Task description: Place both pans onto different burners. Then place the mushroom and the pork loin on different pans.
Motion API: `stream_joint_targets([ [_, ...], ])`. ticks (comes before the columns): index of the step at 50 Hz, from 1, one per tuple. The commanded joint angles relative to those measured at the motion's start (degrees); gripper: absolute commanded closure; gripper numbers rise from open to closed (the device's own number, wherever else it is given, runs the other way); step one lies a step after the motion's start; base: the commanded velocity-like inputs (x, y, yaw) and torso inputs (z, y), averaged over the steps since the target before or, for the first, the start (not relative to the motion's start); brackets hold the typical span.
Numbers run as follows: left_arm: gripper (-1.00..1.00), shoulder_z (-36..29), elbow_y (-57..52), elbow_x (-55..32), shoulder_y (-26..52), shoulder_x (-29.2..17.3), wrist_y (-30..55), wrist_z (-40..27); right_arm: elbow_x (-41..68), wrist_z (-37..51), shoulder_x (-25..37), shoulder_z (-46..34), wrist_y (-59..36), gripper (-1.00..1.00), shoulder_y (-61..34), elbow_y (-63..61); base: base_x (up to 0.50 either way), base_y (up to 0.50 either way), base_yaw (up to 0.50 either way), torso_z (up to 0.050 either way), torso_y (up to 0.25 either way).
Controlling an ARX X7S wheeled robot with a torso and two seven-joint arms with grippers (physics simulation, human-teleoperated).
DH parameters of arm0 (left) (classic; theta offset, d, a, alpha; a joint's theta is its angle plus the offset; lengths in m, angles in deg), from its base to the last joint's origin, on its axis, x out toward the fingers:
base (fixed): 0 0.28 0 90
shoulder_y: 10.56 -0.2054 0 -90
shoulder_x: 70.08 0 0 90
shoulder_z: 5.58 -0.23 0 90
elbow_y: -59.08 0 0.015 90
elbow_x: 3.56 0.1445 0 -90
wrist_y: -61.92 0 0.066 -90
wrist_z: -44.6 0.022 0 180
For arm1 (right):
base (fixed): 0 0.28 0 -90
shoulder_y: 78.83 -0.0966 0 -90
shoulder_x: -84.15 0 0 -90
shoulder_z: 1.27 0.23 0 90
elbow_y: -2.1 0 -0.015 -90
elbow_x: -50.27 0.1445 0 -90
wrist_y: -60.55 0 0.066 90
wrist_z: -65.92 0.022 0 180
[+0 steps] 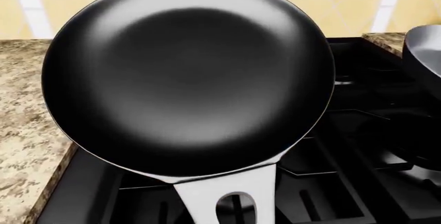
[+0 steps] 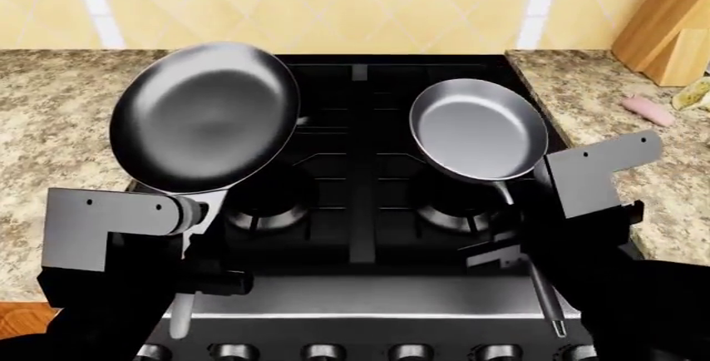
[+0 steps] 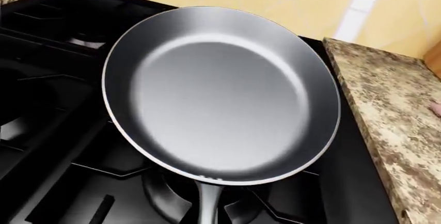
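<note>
Pans (image 2: 205,116) (image 2: 480,128) stiff, front-heavy, carried by handles w/ both arms; jaws hidden, can't tell grip

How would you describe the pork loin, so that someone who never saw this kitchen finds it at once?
Start from the black stove and go to the speckled granite counter on the robot's right. Near the wooden block at the back lies the pork loin, a small oblong piece. It is pale pink, while the mushroom beside it is cream-yellow.
</note>
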Motion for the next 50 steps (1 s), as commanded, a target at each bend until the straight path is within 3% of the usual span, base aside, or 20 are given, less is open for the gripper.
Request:
stream_joint_targets([
  [1,1.0,2.05,-0.3,1.76,0.82,-0.13,-1.17,-0.16,-7.63,0.33,-1.88,-2.07,1.16,1.0,-0.18,3.49,0.0,0.0,0.0,0.01,0.0],
  [32,1.0,1.94,-0.26,2.98,-0.36,-0.49,-2.11,0.62,-9.61,-1.42,-1.81,-3.31,4.03,1.0,5.04,3.64,0.0,0.0,0.0,0.001,0.004],
  [33,1.0,1.95,-0.24,3.07,-0.43,-0.48,-2.15,0.69,-9.41,-1.57,-1.81,-3.38,3.92,-1.0,4.95,3.64,0.0,0.0,0.0,0.0,0.011],
  [50,1.0,1.79,-0.08,3.62,-0.79,-0.69,-2.61,1.03,-6.02,0.26,-1.09,-2.25,3.09,-1.0,3.63,1.03,0.0,0.0,0.0,0.001,0.002],
])
